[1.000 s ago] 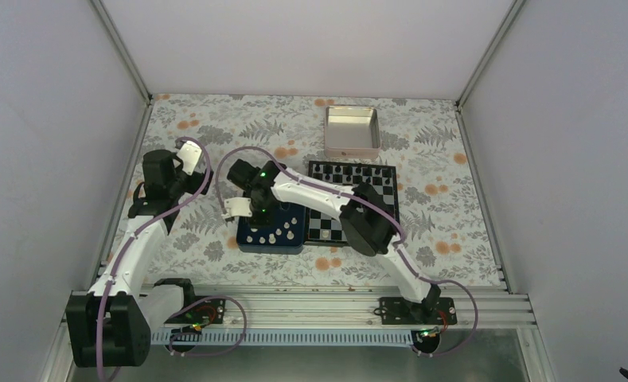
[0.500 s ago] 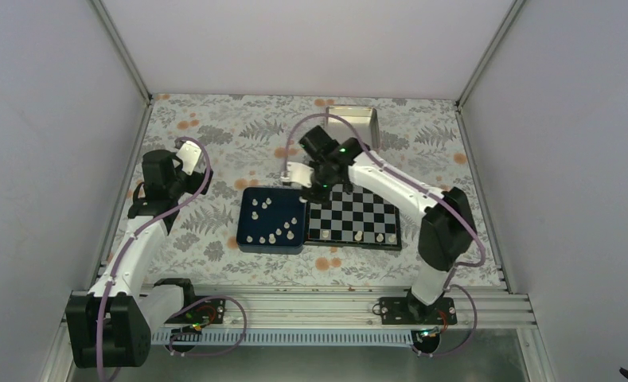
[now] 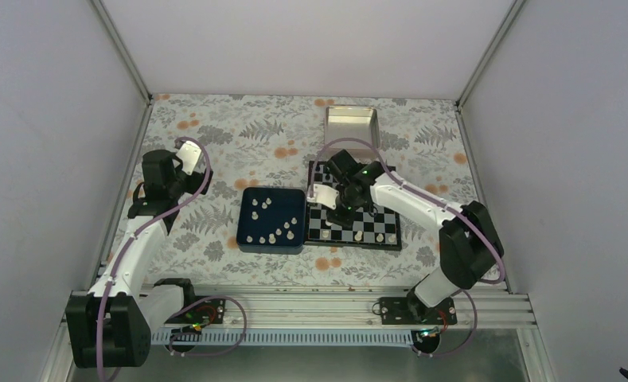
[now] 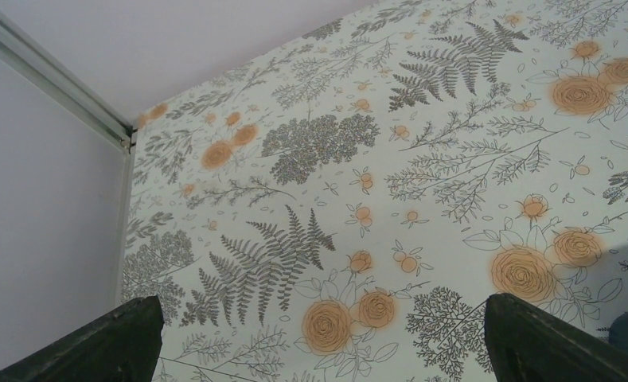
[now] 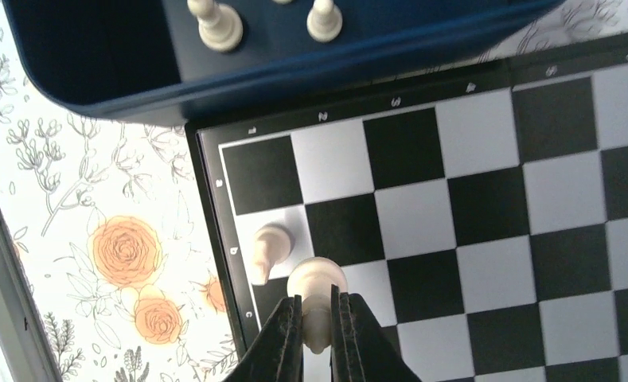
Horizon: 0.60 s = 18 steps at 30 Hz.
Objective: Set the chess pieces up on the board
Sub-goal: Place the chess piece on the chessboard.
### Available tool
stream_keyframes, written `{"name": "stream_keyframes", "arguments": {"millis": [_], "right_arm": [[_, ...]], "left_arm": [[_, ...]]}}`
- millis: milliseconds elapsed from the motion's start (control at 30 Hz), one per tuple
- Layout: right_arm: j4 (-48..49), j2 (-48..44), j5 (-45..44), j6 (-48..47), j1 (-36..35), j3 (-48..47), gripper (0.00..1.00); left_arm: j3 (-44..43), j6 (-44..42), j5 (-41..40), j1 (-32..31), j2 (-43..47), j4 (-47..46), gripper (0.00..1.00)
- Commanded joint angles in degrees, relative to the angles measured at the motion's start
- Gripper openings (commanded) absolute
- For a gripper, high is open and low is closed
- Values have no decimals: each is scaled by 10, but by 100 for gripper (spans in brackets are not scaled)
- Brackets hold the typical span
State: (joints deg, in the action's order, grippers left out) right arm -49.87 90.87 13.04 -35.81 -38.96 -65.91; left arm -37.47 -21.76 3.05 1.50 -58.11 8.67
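Note:
My right gripper [image 5: 317, 302] is shut on a small white chess piece [image 5: 316, 278], pinching its stem, with its round base poking out past the fingertips. It hangs over the left edge of the board [image 5: 485, 199], beside another white piece [image 5: 269, 248] that stands on a white square. In the top view this gripper [image 3: 338, 208] is over the left side of the board [image 3: 374, 216]. Four white pieces [image 3: 359, 235] stand in the board's near row. My left gripper [image 4: 326, 350] is open with nothing in it, over the flowered cloth far to the left [image 3: 185, 155].
A dark blue tray [image 3: 247, 239] lies just left of the board and holds several white pieces [image 3: 271, 236]; its wall [image 5: 294, 68] fills the top of the right wrist view. A silver tin [image 3: 352, 127] stands behind the board. Grey walls close in on three sides.
My right arm has swung from over the blue tray to the board's far left corner, then nearer along the board's left side, carrying the white piece. The left arm has not moved.

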Motion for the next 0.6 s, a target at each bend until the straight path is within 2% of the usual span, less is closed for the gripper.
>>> {"name": "stream_keyframes", "arguments": {"millis": [0,567], "right_arm": [[29,-29,4,12,10,37,4],[55,-27,17,14,15,110,4]], "left_arm": [[-2,7,-2,3,2,-4,100],[-3,8,-4,3,-2,-3,100]]}}
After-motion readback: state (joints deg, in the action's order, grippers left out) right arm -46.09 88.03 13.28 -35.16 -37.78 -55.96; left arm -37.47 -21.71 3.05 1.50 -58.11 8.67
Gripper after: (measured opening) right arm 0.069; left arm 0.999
